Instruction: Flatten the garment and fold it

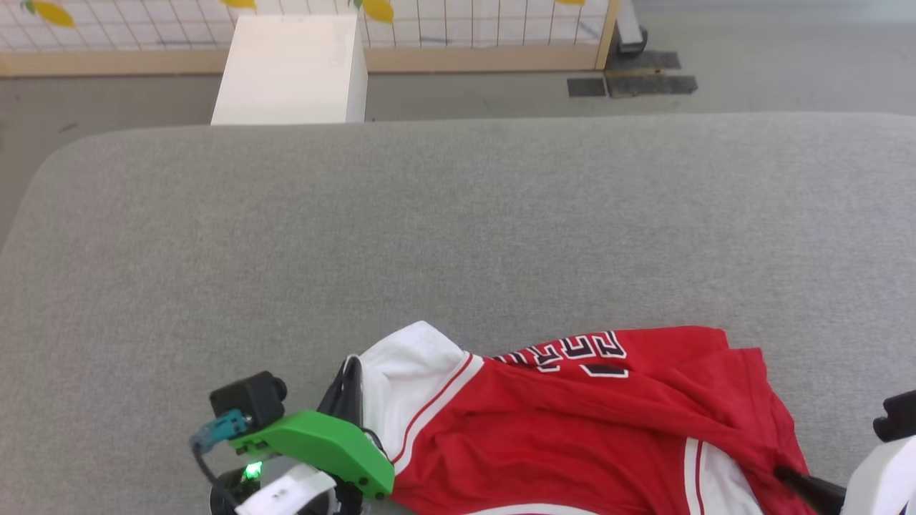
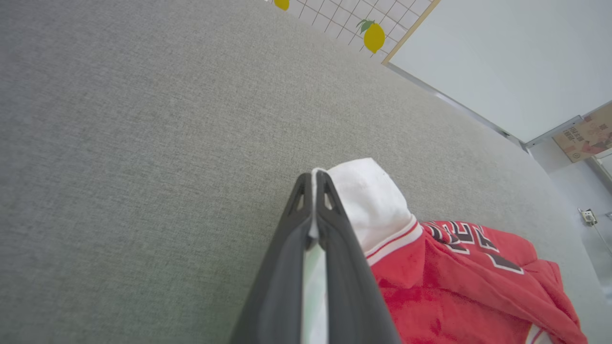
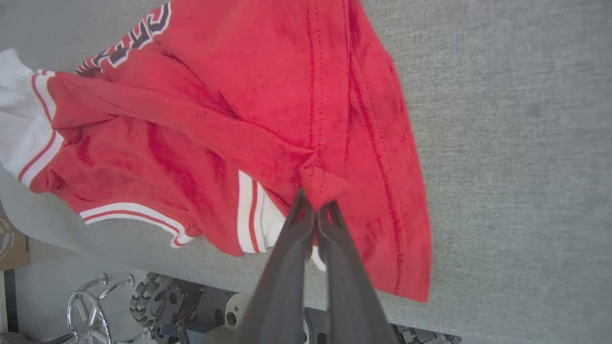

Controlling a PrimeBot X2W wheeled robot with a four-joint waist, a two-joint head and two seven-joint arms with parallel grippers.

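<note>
Both closed on the garment (image 1: 572,429): left gripper (image 2: 314,177) at sleeve (image 2: 373,203), right gripper (image 3: 315,206) at fold (image 3: 326,185).

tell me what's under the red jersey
The jersey lies crumpled on the grey fabric surface. Whatever sits directly beneath the cloth is covered and cannot be seen.

White box (image 1: 290,68) stands behind grey fabric surface (image 1: 215,250).

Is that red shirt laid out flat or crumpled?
Crumpled. The shirt lies bunched in ridges on the grey surface, a red fold covering part of its lettering, one white sleeve sticking out.
</note>
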